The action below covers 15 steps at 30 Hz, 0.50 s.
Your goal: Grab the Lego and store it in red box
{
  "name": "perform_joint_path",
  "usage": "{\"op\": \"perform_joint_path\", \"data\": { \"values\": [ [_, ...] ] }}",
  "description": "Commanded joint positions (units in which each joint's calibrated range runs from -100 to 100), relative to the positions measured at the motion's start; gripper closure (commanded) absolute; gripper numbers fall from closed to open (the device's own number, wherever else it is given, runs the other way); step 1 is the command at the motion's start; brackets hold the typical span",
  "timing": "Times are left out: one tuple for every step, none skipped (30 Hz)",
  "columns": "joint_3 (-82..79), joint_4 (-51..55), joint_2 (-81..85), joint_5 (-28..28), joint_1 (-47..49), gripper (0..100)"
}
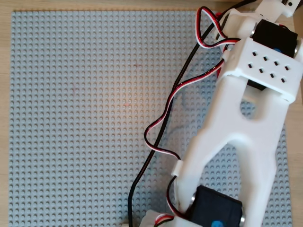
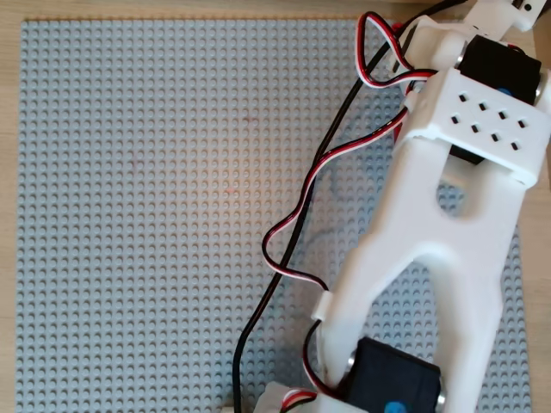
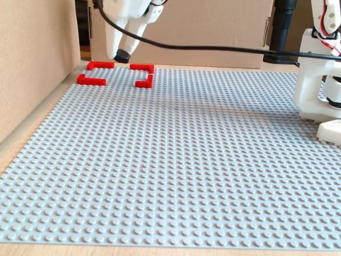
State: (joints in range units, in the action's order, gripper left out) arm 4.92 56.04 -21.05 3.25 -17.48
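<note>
In the fixed view the red box (image 3: pixel 90 80) lies flat at the far left corner of the grey baseplate (image 3: pixel 176 160). It is made of red corner brackets with gaps between them. My gripper (image 3: pixel 121 55) hangs just above the box's rear edge, shut on the Lego (image 3: pixel 122 56), a small black piece at the fingertips. The piece looks lifted off the studs. Both overhead views show mostly the white arm (image 1: pixel 236 142) (image 2: pixel 430 258) and its cables over the baseplate (image 1: pixel 71 118) (image 2: pixel 129 215). Gripper and Lego do not show in them, and only small bits of the red box do.
A cardboard wall (image 3: pixel 32 64) runs along the left side right by the red box, and a cardboard box (image 3: pixel 213 26) stands behind the plate. The arm's white base (image 3: pixel 319 85) stands at the right. A black cable (image 3: pixel 213 48) spans the back.
</note>
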Motion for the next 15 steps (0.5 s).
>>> {"op": "perform_joint_path", "data": {
  "values": [
    [7.44, 0.01, -2.77, 0.14, -1.98, 91],
    [8.35, 0.01, -3.70, 0.14, -2.57, 91],
    [9.17, 0.01, -4.38, 0.14, -3.10, 91],
    [10.17, 0.01, -5.05, 0.14, -3.69, 91],
    [11.08, 0.01, -5.90, 0.14, -4.21, 91],
    [11.72, 0.01, -6.49, 0.09, -4.81, 91],
    [12.26, 0.01, -7.00, 0.09, -5.25, 91],
    [12.35, 0.01, -7.43, -0.02, -5.63, 90],
    [12.35, 0.01, -7.77, -0.49, -5.78, 90],
    [12.35, 0.01, -7.93, -0.85, -5.85, 90],
    [12.17, 0.01, -8.02, -1.01, -5.78, 90],
    [11.99, 0.01, -8.02, -0.90, -5.78, 89],
    [11.99, 0.01, -8.02, -0.85, -5.78, 88],
    [11.99, 0.01, -7.93, -0.75, -5.78, 86],
    [11.99, 0.01, -7.85, -0.69, -5.78, 85]
  ]
}}
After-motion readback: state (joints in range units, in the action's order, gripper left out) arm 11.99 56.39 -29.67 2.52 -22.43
